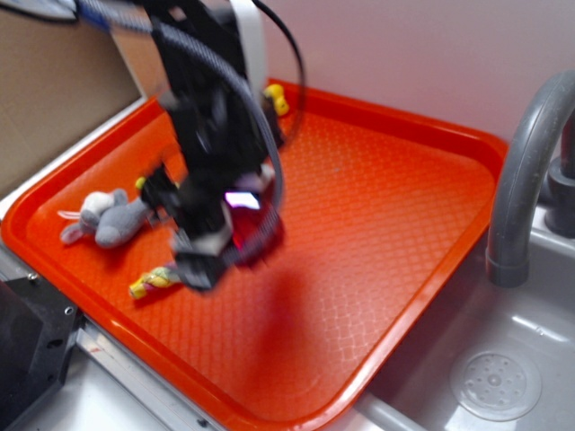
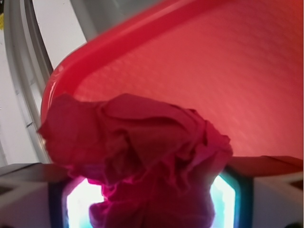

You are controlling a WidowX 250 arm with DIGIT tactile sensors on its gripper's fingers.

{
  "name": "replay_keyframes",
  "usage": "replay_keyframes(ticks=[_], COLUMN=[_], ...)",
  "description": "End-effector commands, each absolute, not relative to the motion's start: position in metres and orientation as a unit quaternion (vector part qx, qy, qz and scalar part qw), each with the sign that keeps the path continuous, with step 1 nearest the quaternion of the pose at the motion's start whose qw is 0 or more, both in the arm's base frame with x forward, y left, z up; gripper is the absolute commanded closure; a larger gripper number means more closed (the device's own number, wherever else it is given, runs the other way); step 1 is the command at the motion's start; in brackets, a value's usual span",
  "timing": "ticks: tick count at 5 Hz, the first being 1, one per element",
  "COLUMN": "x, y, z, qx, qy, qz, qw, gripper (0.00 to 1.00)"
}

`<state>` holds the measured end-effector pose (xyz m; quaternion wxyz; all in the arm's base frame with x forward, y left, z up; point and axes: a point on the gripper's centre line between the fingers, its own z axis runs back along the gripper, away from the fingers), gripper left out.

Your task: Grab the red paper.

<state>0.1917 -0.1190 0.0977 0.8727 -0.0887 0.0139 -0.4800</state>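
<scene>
Gripper [image 1: 220, 247]: jaws closed on the red paper [image 2: 142, 161], which bulges out between the two lit pads in the wrist view.
Red paper: held over the orange-red tray [image 1: 386, 206], near its middle-left, apparently clear of the floor.
Grey plush mouse [image 1: 108, 217]: left of the gripper, apart.
Twisted rope [image 1: 153, 282]: on the tray beside the gripper.
Progress: the grab looks secured.

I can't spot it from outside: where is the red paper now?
The red paper fills the wrist view between the gripper fingers, over the orange tray, right of the grey plush toy.
</scene>
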Motion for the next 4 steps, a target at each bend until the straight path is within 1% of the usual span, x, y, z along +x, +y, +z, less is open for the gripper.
replay_keyframes(ticks=[1,2,3,4], x=[0.185,0.18,0.174,0.173], y=[-0.062,-0.049,-0.039,-0.034], z=[0.182,0.202,0.218,0.226], qx=[0.0,0.007,0.021,0.028], qy=[0.012,0.028,0.016,-0.03], qz=[-0.283,-0.162,-0.037,-0.022], qw=[0.959,0.986,0.999,0.999], gripper=[1.0,1.0,1.0,1.0])
